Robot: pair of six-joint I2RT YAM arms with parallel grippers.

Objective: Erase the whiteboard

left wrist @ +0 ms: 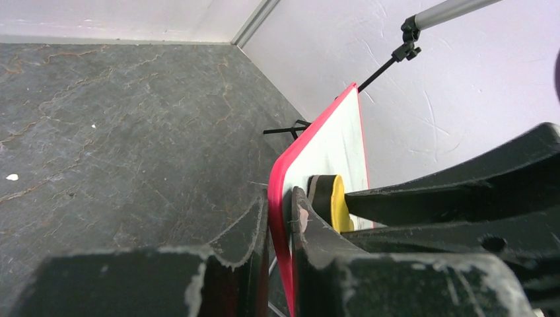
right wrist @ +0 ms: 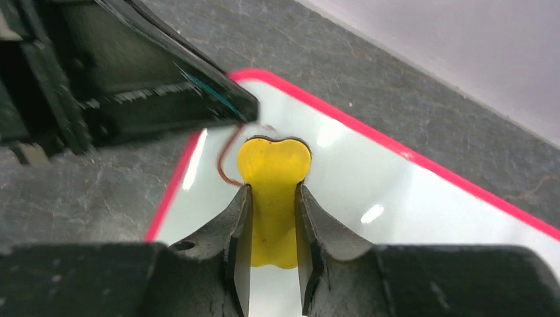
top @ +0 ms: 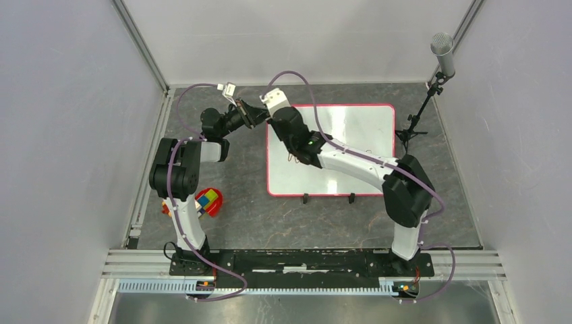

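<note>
Right gripper [right wrist: 272, 198]: nearest the wrist camera. Both fingers pinch a yellow eraser [right wrist: 274, 162] by its narrow waist, and its rounded head sticks out past the fingertips.
Eraser: over the whiteboard [top: 351, 135], close to the board's far-left corner, with its dark underside against the white surface.
Whiteboard: stands tilted up on the far half of the bench [top: 270, 223], a little right of the middle. It has a glossy white face, a thin red-pink frame and two small black feet [top: 305, 198] at its near edge.
Pen mark [right wrist: 223, 158]: a thin reddish-brown curved line on the white face, just left of the eraser's head.
Left gripper [left wrist: 280, 214]: clamped on the whiteboard's left frame near the far-left corner, with one finger on each side of the red rim.
Bench: a dark grey, stone-patterned top.
Toy cube [top: 209, 200]: many-coloured, near the bench's left edge beside the left arm and well apart from the whiteboard.
Microphone stand [top: 415, 125]: a black tripod toward the bench's far-right corner, just beside the whiteboard's right edge, with a grey microphone on top.
</note>
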